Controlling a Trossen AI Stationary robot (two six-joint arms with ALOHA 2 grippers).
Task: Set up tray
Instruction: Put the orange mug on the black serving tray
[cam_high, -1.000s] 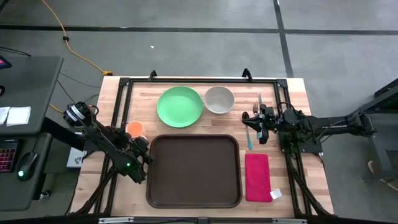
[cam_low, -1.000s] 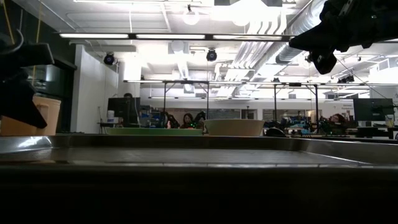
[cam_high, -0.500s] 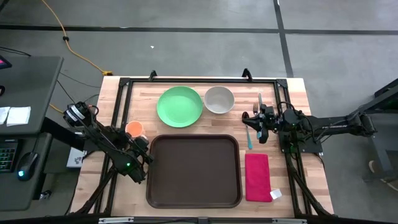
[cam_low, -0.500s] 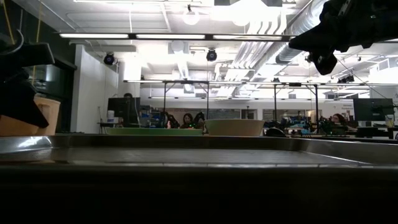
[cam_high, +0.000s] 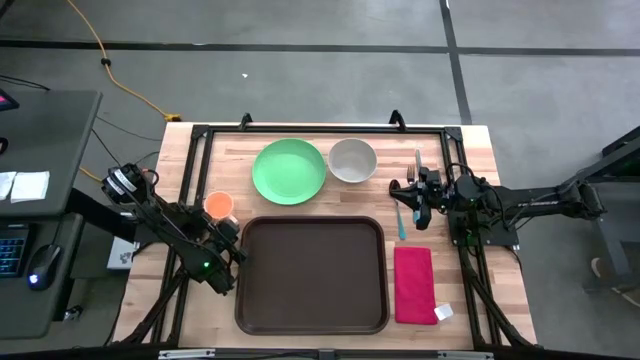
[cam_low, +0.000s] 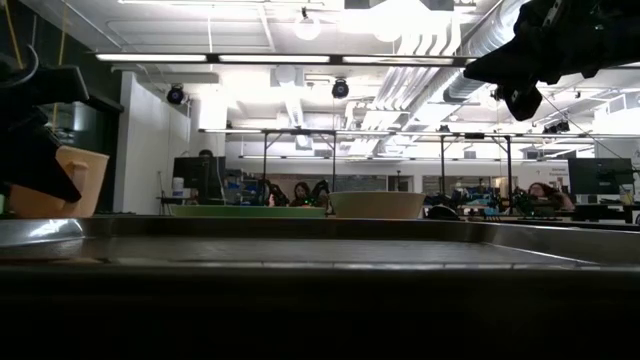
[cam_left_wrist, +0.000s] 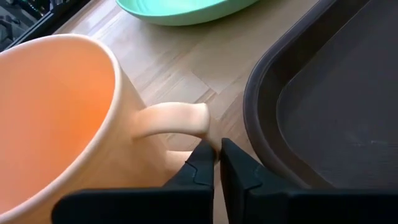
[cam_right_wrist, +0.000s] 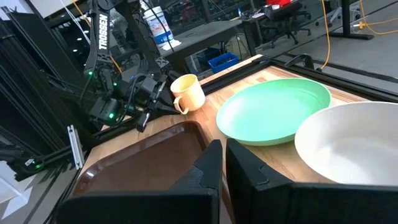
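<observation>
My left gripper (cam_left_wrist: 216, 163), jaws nearly together at the handle of the orange mug (cam_high: 218, 206), sat just beside the tray (cam_high: 311, 273), near the bench's left edge.

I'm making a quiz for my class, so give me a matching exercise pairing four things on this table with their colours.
Things:
1. plate
2. mug
3. napkin
4. tray

Colours:
A. dark brown
B. orange
C. green
D. pink

Pairs: 1-C, 2-B, 3-D, 4-A
</observation>
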